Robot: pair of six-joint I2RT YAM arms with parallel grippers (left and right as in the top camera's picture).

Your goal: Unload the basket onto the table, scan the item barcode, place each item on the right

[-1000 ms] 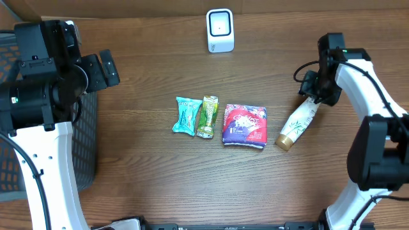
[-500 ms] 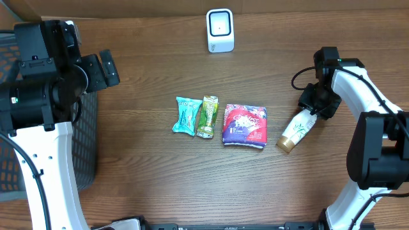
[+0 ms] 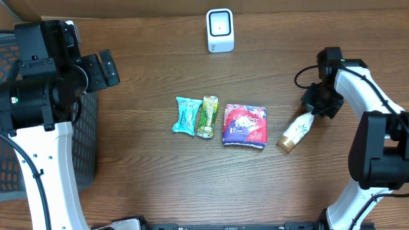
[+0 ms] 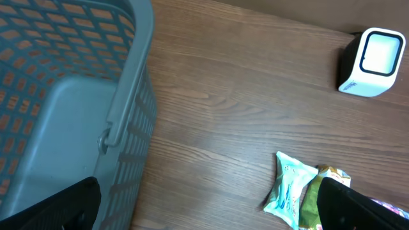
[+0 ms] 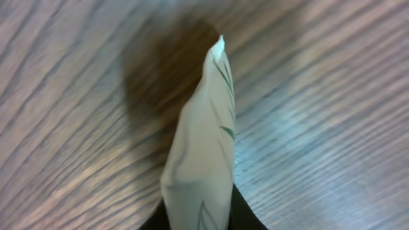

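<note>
A white tube with green leaf print and a gold cap (image 3: 295, 132) lies on the wooden table at the right. My right gripper (image 3: 312, 110) is shut on its flat crimped end. In the right wrist view the tube (image 5: 201, 147) rises from between the dark fingers (image 5: 246, 217), pinched, with the right gripper (image 5: 199, 218) at the bottom edge. The white barcode scanner (image 3: 220, 30) stands at the back centre and also shows as the scanner (image 4: 374, 62) in the left wrist view. My left gripper (image 3: 102, 70) hovers open at the far left, nothing between its fingers (image 4: 358, 207).
A teal packet (image 3: 187, 115), a green packet (image 3: 207, 116) and a red-purple pack (image 3: 244, 126) lie in a row mid-table. A grey mesh basket (image 4: 121, 96) stands at the left edge, under the left arm.
My right gripper has come down over the tube's crimped end and closed on it. The tube has shifted slightly. The left arm has not moved.
</note>
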